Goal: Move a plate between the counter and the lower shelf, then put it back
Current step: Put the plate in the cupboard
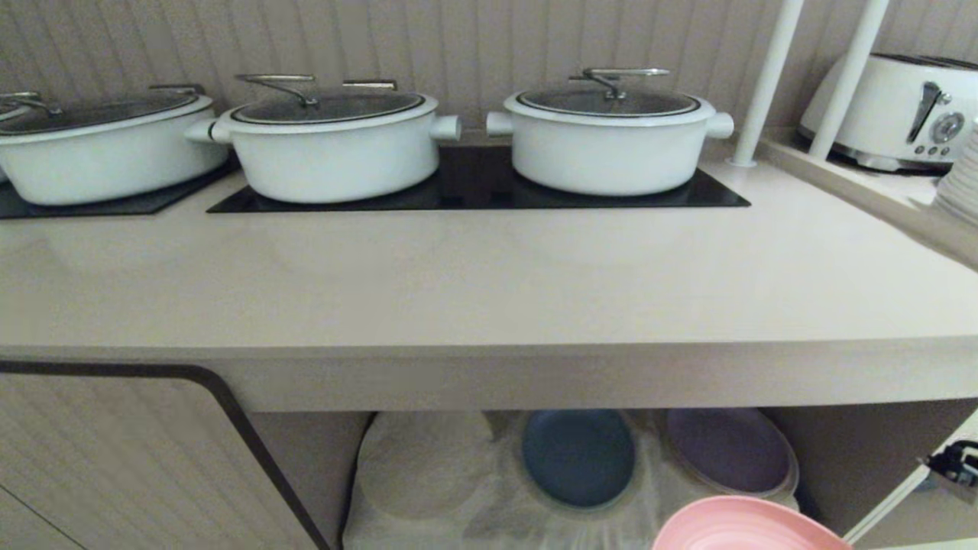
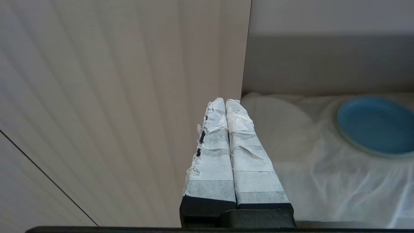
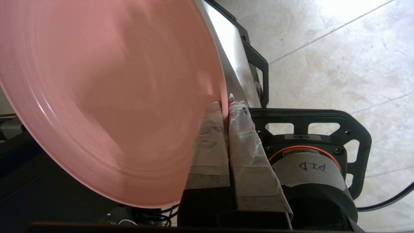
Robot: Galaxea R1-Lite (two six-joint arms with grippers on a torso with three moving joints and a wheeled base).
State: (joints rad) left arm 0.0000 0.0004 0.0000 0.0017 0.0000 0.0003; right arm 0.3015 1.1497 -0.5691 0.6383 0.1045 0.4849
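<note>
Head view, nearest edge first: the pink plate [image 1: 745,527] shows only as an arc at the bottom right, out in front of the cabinet opening and below the level of the counter [image 1: 489,305]. In the right wrist view the right gripper [image 3: 225,108] is pinching the rim of that plate [image 3: 106,97], its two tape-wrapped fingers [image 3: 210,142] pressed against either face of the edge; pale floor tiles [image 3: 339,48] and part of the robot's base lie beneath.

Just behind the pink plate, under the thick counter front, the lower shelf [image 1: 840,458] opens as a recess covered with wrinkled white cloth [image 1: 428,473]. A blue plate [image 1: 578,457] and a purple plate [image 1: 730,451] lie on the cloth side by side, the purple one to the right. A ribbed cabinet door [image 1: 114,458] closes the space to the left of the recess.

The left gripper [image 2: 225,101] appears only in the left wrist view, its taped fingers pressed together on nothing, pointing toward the edge where the cabinet door meets the shelf, with the blue plate [image 2: 375,126] further off on the cloth.

Beyond the bare front of the counter, three white lidded pots [image 1: 611,137] stand on black glass cooktop panels [image 1: 474,187] against the ribbed wall. At far right, white poles [image 1: 764,84] rise from a side ledge holding a white toaster [image 1: 901,107] and stacked white plates [image 1: 961,187].
</note>
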